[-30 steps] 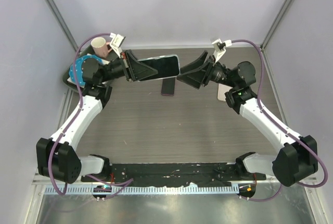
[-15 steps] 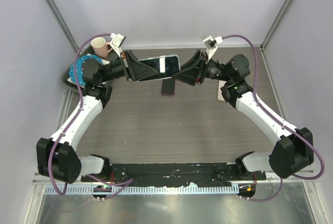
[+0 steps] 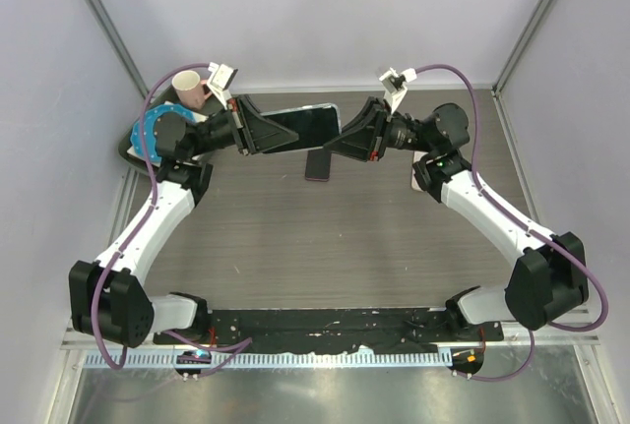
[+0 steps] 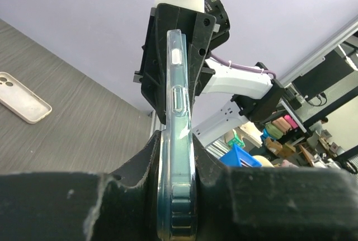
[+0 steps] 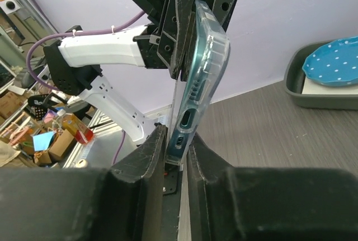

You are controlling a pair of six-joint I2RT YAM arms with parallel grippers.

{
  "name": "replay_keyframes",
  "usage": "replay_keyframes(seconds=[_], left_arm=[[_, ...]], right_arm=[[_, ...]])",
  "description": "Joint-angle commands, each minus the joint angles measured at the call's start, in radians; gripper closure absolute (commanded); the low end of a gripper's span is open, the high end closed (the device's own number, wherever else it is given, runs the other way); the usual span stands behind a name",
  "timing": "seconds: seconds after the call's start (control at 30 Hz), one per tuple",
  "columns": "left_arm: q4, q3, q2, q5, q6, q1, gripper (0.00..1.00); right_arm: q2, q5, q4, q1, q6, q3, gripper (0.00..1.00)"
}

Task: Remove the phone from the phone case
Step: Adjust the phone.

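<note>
**Progress.** The phone point(image 3: 315, 126) is held in the air over the far half of the bench point(image 3: 325, 247), level and edge-up, between the two arms. It sits fully inside its clear case point(image 5: 215, 56). Both wrist views show the case wrapping the back and edges with no corner lifted. The left jaws are clamped on one end of the cased phone. The right jaws are closed against the opposite end, with a finger on each face. Judgement: grasping is done and separation has not begun. Peeling the case off the phone and setting the two parts apart remains.

**Containers, near to far.**
- A white case point(image 4: 23, 98) lies flat on the bench, open side up, with nothing in it. In the top view the right arm partly covers it.
- A dark flat thing point(image 3: 317, 163) lies on the bench just below the held phone. I cannot tell whether it is a case or a handset.
- The clear case holds the phone, as noted.
- A grey tray point(image 5: 295, 81) at the far left holds a blue dotted plate point(image 5: 335, 62) resting on something pale and flat.
- A pale cup point(image 3: 187, 84) stands upright in the far end of the tray. Its contents cannot be made out.
</note>
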Motion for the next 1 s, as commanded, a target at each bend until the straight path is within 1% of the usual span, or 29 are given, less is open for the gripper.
replay_keyframes(seconds=[0.0, 0.07, 0.1, 0.17, 0.23, 0.27, 0.3, 0.33, 0.37, 0.4, 0.47, 0.5, 0.53, 0.57, 0.63, 0.67, 0.77, 0.83, 0.97], left_arm=[[0.078, 0.008, -0.022, -0.012, -0.031, 0.003, 1.0], [0.078, 0.005, -0.022, -0.009, -0.036, 0.0, 1.0], [0.078, 0.004, -0.02, -0.006, -0.039, 0.001, 1.0], [0.072, 0.001, -0.017, -0.006, -0.04, 0.0, 1.0], [0.059, -0.001, -0.014, -0.012, -0.036, 0.002, 1.0], [0.038, -0.002, -0.014, -0.017, -0.024, 0.002, 1.0], [0.024, -0.004, -0.014, -0.024, -0.014, 0.0, 1.0], [0.006, -0.005, -0.01, -0.04, -0.002, 0.001, 1.0], [-0.051, -0.005, -0.008, -0.052, 0.013, 0.002, 1.0], [-0.08, -0.007, -0.008, -0.064, 0.051, 0.002, 1.0], [-0.164, -0.015, 0.0, -0.098, 0.081, 0.0, 1.0], [-0.197, -0.016, 0.004, -0.11, 0.125, 0.0, 1.0], [-0.255, -0.021, 0.009, -0.138, 0.142, 0.001, 1.0], [-0.278, -0.025, 0.015, -0.152, 0.159, 0.0, 1.0], [-0.33, -0.045, 0.029, -0.176, 0.2, 0.0, 1.0], [-0.35, -0.05, 0.033, -0.201, 0.214, 0.0, 1.0], [-0.459, -0.047, 0.053, -0.271, 0.282, 0.001, 1.0], [-0.506, -0.042, 0.066, -0.288, 0.314, 0.001, 1.0], [-0.527, -0.076, 0.089, -0.334, 0.316, -0.002, 1.0]], right_arm=[[-0.009, -0.041, 0.177, 0.011, 0.036, 0.004, 0.81], [-0.006, -0.074, 0.269, 0.017, 0.085, -0.012, 0.87], [-0.004, -0.088, 0.372, 0.028, 0.148, -0.017, 0.89], [-0.009, -0.14, 0.458, 0.043, 0.18, -0.025, 0.99], [-0.038, -0.168, 0.476, 0.075, 0.15, -0.029, 0.99], [-0.048, -0.194, 0.452, 0.089, 0.113, -0.028, 0.99], [-0.062, -0.203, 0.379, 0.098, 0.074, -0.026, 0.99], [-0.081, -0.208, 0.355, 0.109, 0.028, -0.025, 0.99], [-0.082, -0.213, 0.355, 0.112, 0.03, -0.023, 0.99], [-0.081, -0.234, 0.396, 0.114, 0.041, -0.022, 0.99], [-0.073, -0.249, 0.474, 0.114, 0.084, -0.016, 0.99], [-0.069, -0.266, 0.513, 0.115, 0.11, -0.003, 0.99], [-0.055, -0.272, 0.559, 0.117, 0.171, 0.006, 0.99], [-0.044, -0.277, 0.647, 0.123, 0.209, 0.015, 0.99], [-0.02, -0.295, 0.724, 0.129, 0.271, 0.049, 0.99], [-0.01, -0.303, 0.786, 0.134, 0.329, 0.059, 0.99], [-0.006, -0.308, 0.794, 0.137, 0.328, 0.075, 0.99], [-0.006, -0.309, 0.801, 0.138, 0.326, 0.069, 0.99], [-0.015, -0.315, 0.82, 0.141, 0.323, 0.055, 0.99]])
